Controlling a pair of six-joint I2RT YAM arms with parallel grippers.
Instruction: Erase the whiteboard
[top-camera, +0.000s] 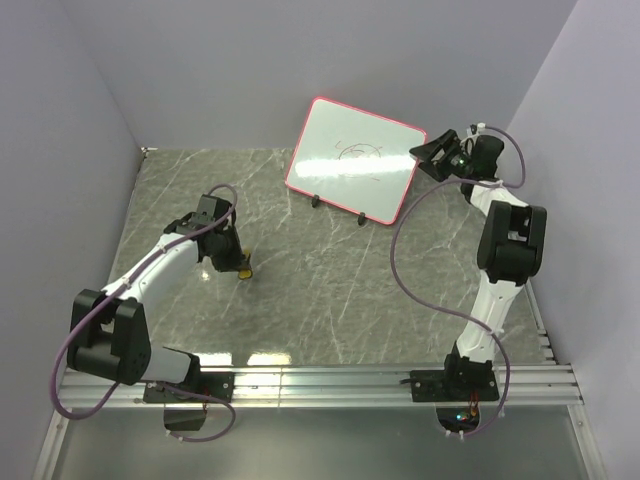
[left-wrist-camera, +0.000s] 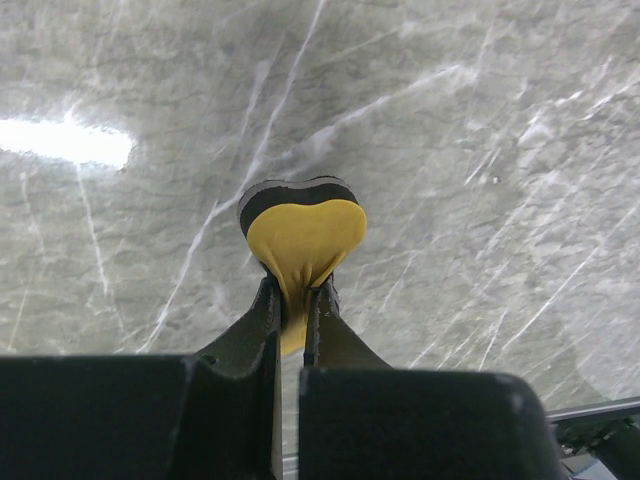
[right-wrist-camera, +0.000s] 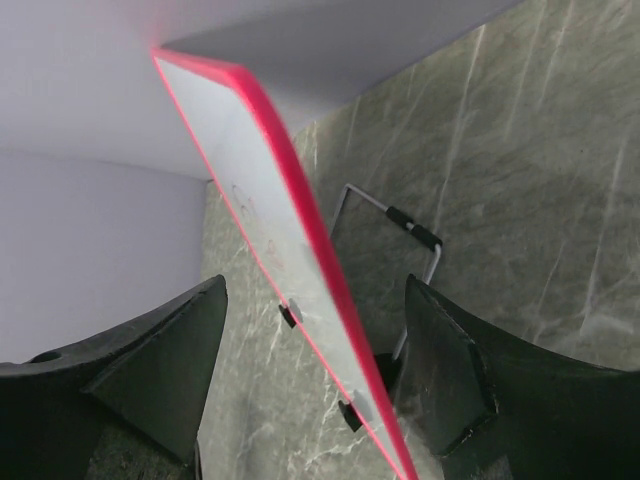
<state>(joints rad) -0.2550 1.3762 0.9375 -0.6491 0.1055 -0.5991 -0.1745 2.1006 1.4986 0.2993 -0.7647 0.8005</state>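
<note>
The rectangular white whiteboard with a thin pink-red frame (top-camera: 355, 172) leans back on two small black feet near the back centre of the grey marble-patterned desk (top-camera: 330, 300), with faint pen scribbles on its face. The right end effector (top-camera: 432, 156) stands wide open with the board's right edge between its fingers, a gap showing on each side. The left end effector (left-wrist-camera: 293, 300), over the desk's left half and well apart from the board, is pinched tight on a small soft yellow eraser with black backing (left-wrist-camera: 302, 235).

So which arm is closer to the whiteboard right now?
Right. The right gripper, open, straddles the whiteboard edge; the left gripper is well away over the table, pinching a yellow eraser.
</note>
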